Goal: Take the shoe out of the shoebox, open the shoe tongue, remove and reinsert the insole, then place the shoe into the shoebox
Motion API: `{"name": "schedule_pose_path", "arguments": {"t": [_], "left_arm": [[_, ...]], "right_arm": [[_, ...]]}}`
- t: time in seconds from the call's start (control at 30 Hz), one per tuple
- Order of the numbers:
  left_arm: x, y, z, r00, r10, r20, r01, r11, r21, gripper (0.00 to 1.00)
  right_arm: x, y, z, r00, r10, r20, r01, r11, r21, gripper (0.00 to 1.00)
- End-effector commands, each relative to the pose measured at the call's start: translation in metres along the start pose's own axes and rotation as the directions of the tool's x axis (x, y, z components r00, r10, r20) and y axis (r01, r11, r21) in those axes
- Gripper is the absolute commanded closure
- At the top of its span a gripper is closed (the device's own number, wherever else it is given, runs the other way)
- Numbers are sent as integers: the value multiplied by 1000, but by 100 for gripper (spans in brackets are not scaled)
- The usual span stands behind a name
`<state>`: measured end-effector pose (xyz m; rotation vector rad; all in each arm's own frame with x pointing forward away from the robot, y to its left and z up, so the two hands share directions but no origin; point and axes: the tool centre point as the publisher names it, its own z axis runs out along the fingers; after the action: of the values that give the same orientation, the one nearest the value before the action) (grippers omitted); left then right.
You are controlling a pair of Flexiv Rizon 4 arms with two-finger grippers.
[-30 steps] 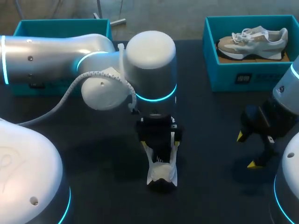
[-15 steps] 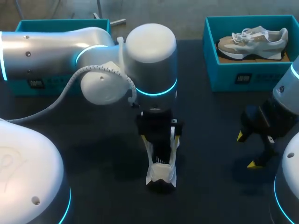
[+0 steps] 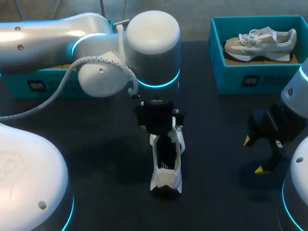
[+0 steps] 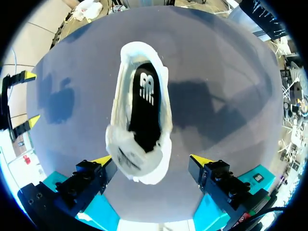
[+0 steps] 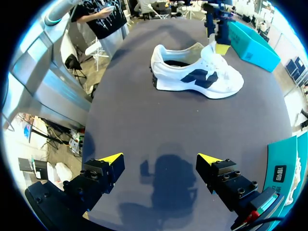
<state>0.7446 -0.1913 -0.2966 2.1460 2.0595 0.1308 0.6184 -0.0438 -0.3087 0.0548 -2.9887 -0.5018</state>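
both grippers are released and hold nothing. the left gripper [image 4: 151, 161] hangs over the front end of the white shoe [image 4: 139, 110], its yellow tips spread wide on either side of the crumpled tongue without clasping it. in the right wrist view one of those tips sits right at the tongue; i cannot tell whether it touches.

the shoe stands upright on its sole near the middle of the dark table [image 3: 96, 159]. in the head view its heel points to 6 o'clock and its toe end lies under the left gripper at 12 o'clock. a black insole [image 4: 144, 103] shows inside the open mouth.

the right gripper [image 3: 254, 154] hovers over bare table at about 3 o'clock from the shoe, well apart from it, fingers wide.

one teal shoebox [image 3: 231, 79] sits at the table's 1 o'clock with a second pale shoe [image 3: 260, 41] lying in it. another teal box [image 3: 48, 84] sits at 10 o'clock, partly behind the left arm.
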Motion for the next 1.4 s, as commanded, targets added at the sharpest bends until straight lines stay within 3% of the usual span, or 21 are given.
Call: {"name": "schedule_pose_path", "arguments": {"t": [0.03,0.2,0.37,0.87,0.93,0.97,1.13,1.23,1.33,1.4], "left_arm": [[11,9,-18,1000,-12,10,12,1000,-14,0],[16,35,-30,998,-28,48,27,1000,10,0],[14,48,-30,998,0,56,-2,999,47,0],[-11,42,-20,987,142,73,-148,985,92,0],[-15,40,-17,985,155,72,-162,982,94,15],[-17,38,-15,984,162,73,-169,981,98,17],[-23,36,-7,982,177,73,-184,978,102,16],[-24,34,-3,981,180,69,-187,976,109,21],[-24,34,2,983,167,72,-175,977,122,47],[-23,34,6,986,152,65,-159,979,128,49]], "right_arm": [[1,0,1,1000,0,2,0,1000,2,0],[1,0,1,1000,0,2,0,1000,2,0],[1,0,1,1000,0,2,0,1000,2,0],[1,0,1,1000,0,2,0,1000,2,0],[1,0,1,1000,0,2,0,1000,2,0],[1,0,1,1000,0,2,0,1000,2,0],[1,0,1,1000,0,2,0,1000,2,0],[1,0,1,1000,0,2,0,1000,2,0],[1,0,1,1000,0,2,0,1000,2,0],[1,0,1,1000,0,2,0,1000,2,0]]}}
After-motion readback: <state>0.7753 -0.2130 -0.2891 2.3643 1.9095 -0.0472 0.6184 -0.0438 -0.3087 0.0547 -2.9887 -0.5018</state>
